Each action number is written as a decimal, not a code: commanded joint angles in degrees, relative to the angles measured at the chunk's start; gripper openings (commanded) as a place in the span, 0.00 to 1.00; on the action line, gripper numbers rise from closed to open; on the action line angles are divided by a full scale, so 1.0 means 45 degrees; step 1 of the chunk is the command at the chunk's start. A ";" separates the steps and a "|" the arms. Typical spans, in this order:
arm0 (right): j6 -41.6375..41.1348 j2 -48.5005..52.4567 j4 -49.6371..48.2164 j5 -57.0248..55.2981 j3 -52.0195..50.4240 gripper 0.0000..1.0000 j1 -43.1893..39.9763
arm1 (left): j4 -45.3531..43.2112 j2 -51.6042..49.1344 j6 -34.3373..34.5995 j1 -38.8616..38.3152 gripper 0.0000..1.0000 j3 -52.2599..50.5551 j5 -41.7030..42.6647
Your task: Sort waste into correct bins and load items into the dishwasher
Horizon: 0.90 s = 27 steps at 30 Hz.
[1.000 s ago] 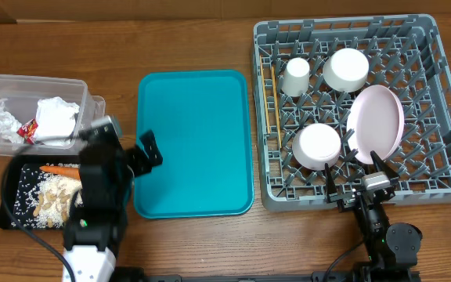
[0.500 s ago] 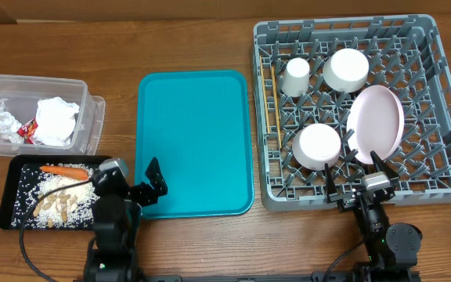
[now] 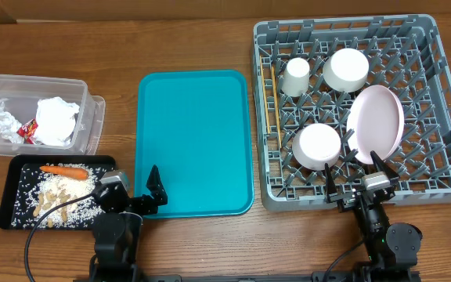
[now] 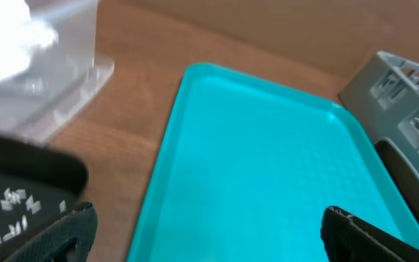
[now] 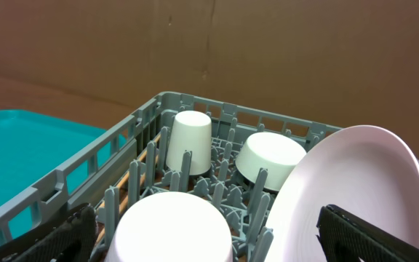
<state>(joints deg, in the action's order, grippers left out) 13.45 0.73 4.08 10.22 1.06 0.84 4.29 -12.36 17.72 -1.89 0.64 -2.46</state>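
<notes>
Looking at the waste first, all of it seems to be in a bin. The crumpled tissue [image 3: 55, 120] and the little red wrapper [image 3: 30, 131] lie inside the clear tub [image 3: 22, 79] at the far left. Just in front of that tub is the black tray [image 3: 6, 197]. In it are the carrot piece [image 3: 63, 168], the peanuts [image 3: 58, 196] and the rice bits [image 3: 28, 197]. So paper is in one bin and food is in the other, which looks right to me.

The dishes are in the big grey rack [image 3: 438, 182] on the right side. The cup [image 3: 294, 76] and one bowl [image 3: 345, 69] stand upside down near the back. The other bowl [image 3: 318, 146] is upside down nearer the front. The pink plate [image 3: 378, 124] leans on its edge just beside it. The chopsticks [image 3: 271, 102] lie along the rack's left side, next to the cup.

The teal tray [image 3: 194, 141] in the middle has nothing on it, and I see no scraps on the wooden table [image 3: 116, 47]. I think the job is done, or very nearly done.

The left gripper [image 3: 150, 196] is low at the near corner of the teal tray. Its claw is spread wide and holds nothing. The right gripper [image 3: 355, 175] sits at the front edge of the rack, and its claw is spread wide and empty too.
</notes>
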 commanded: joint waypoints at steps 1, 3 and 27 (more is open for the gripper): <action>-0.0126 -0.0121 -0.0068 -0.0068 -0.0136 1.00 0.0049 | -0.0049 0.0811 -0.1647 -0.0058 1.00 -0.0083 -0.0209; -0.0126 -0.0121 -0.0068 -0.0068 -0.0136 1.00 0.0049 | -0.0049 0.1205 -0.1982 -0.0058 1.00 -0.0083 -0.0214; -0.0126 -0.0121 -0.0068 -0.0068 -0.0136 1.00 0.0049 | -0.0049 0.2691 -0.3045 0.0102 1.00 -0.0083 -0.0204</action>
<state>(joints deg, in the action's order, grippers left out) 13.45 0.73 4.08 10.22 1.06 0.84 4.32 -0.91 5.50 -1.83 0.62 -2.46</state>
